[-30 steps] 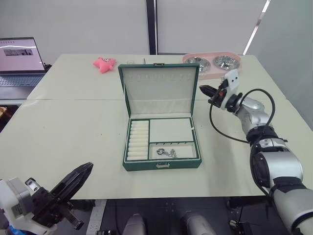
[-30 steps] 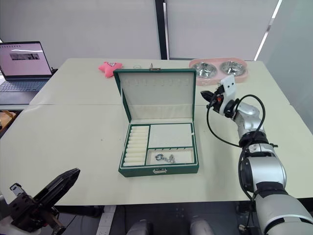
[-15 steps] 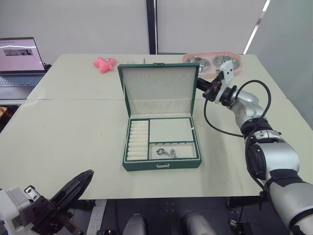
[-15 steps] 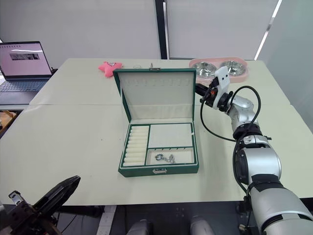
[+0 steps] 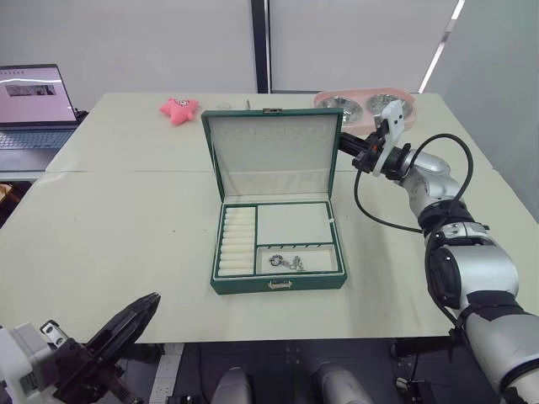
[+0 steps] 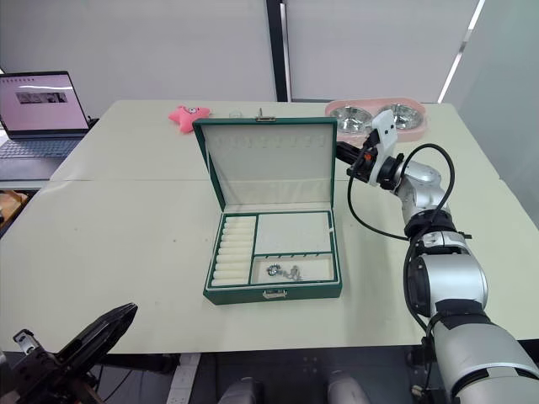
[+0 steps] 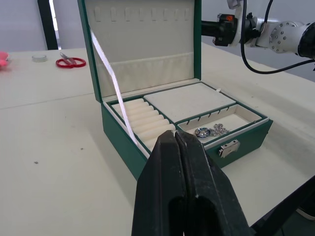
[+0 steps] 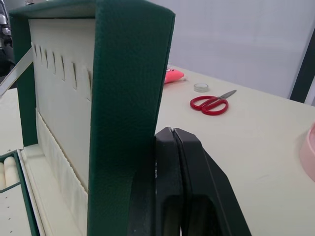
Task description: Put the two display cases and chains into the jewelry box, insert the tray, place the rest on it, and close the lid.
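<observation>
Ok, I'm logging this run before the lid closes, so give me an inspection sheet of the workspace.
Surface: pale table, two tops butted together.
Job's things: green jewelry box open, lid upright; tray seated; chains in the front compartment.
Clutter: pink toy, red scissors, small round lid, pink double bowl, all behind the box.
Grippers: right gripper shut, at the lid's right edge; left gripper shut, low in front of the table.
Cables: black cable looping off the right arm.
Surroundings: laptop on a side desk, far left.
</observation>
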